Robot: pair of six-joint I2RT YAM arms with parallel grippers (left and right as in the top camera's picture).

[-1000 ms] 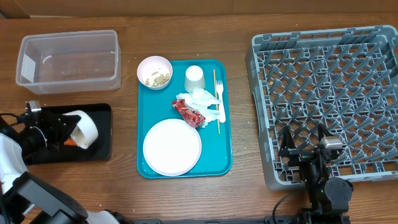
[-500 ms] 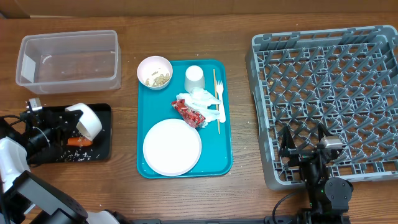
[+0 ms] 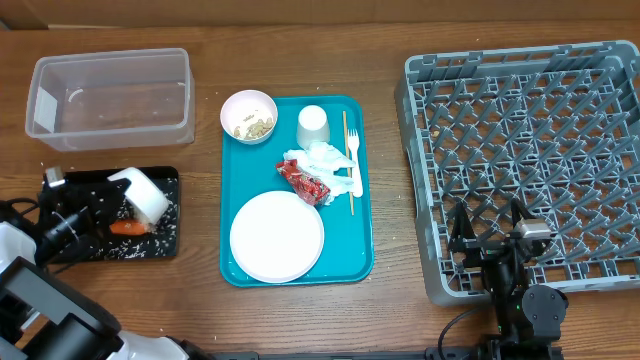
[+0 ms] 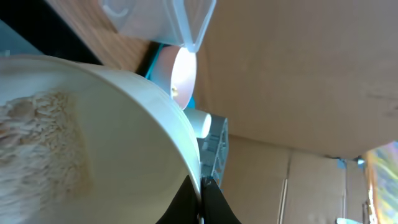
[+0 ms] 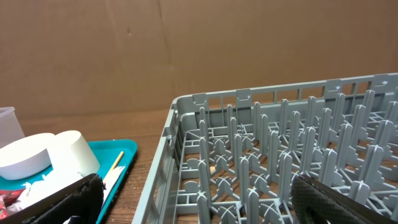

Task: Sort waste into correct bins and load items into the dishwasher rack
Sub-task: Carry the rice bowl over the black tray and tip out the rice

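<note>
Far left: grips a small white bowl (image 3: 143,195) by its rim with the left hand (image 3: 110,203), pinched narrow on the thin edge, and tips it over the black tray (image 3: 90,252). Shows an orange carrot (image 3: 128,227) lying in that tray just under the bowl, with rice-like scraps (image 3: 165,222) scattered around it. Shows, in the left wrist view, more rice clinging inside the bowl, so reads as an emptying under way, not finished. Behind the tray, finds the clear tub (image 3: 185,95) with nothing visible inside.

Centre: leaves most of the work on the teal tray (image 3: 365,265).
- At the back, has a second small bowl (image 3: 248,115) with scraps in it and a white cup (image 3: 313,125) close beside it.
- In the middle, has crumpled napkins (image 3: 325,160) touching a red wrapper (image 3: 303,182).
- Along the right side, has a white plastic fork (image 3: 353,160) and a thin wooden stick (image 3: 346,150).
- At the front, has the large flat plate (image 3: 277,236).

Right: finds no dish on any peg of the dishwasher rack (image 3: 530,150). Has the right hand (image 3: 487,238) spread wide and holding nothing, at the rack's near edge.

Judges the task early:
- Done: carrot and some rice binned.
- Left: napkins, wrapper and the second bowl's scraps to sort.
- Left: every dish to rack.
</note>
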